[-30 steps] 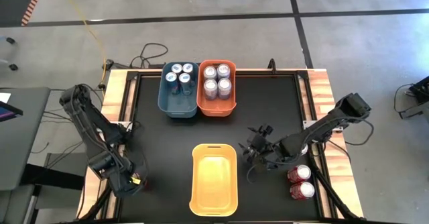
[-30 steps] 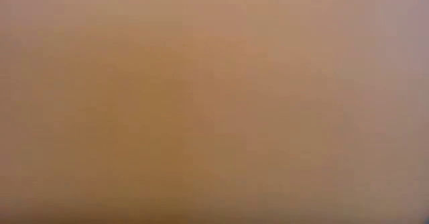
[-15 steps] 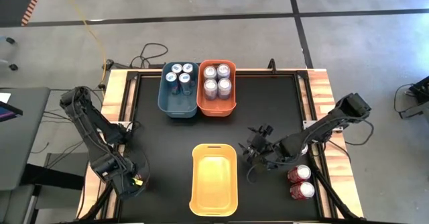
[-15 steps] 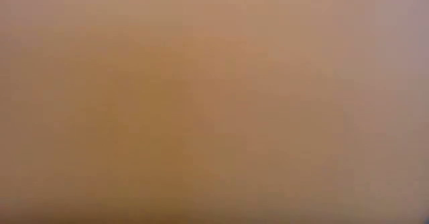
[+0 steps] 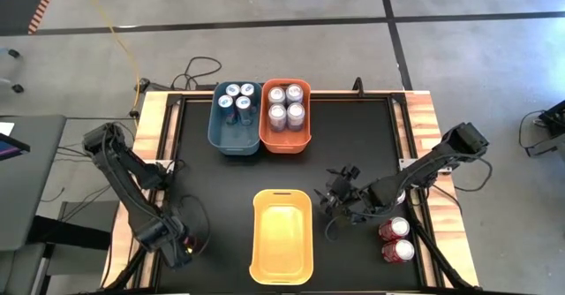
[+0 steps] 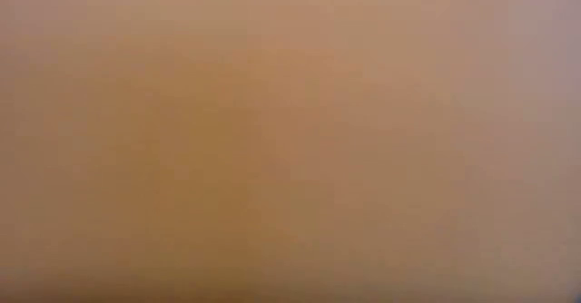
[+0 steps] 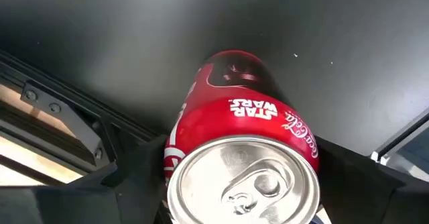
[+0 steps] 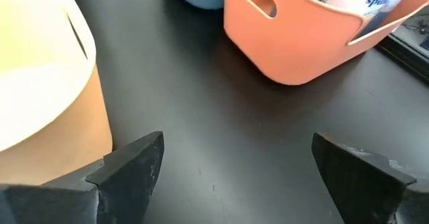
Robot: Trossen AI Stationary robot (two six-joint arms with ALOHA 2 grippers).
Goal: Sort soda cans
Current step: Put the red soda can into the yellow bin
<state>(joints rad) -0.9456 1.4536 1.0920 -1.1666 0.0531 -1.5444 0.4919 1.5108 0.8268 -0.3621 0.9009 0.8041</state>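
Observation:
A red soda can stands upright on the black table near its left near corner, silver top up. My left gripper points straight down over it, open, with one finger on each side of the can; in the high view the gripper hides the can. My right gripper hovers open and empty just right of the yellow bin. Two more red cans stand at the table's right near corner. The blue bin holds several blue cans, and the orange bin several silver ones. My left gripper comes at the red can from above, its fingers beside the can's upper wall on two opposite sides. Whether they touch the wall, I cannot tell. The can stands upright on the table.
The blue and orange bins sit side by side at the table's far edge. The yellow bin shows nothing inside and sits at the near middle. Black table lies bare between them. A tan blur fills the low view. Wooden rails border the table.
My left gripper has moved toward the table's near edge and a little right, has sunk and has rolled about its own axis. It now stands over the red can, which has kept its place.

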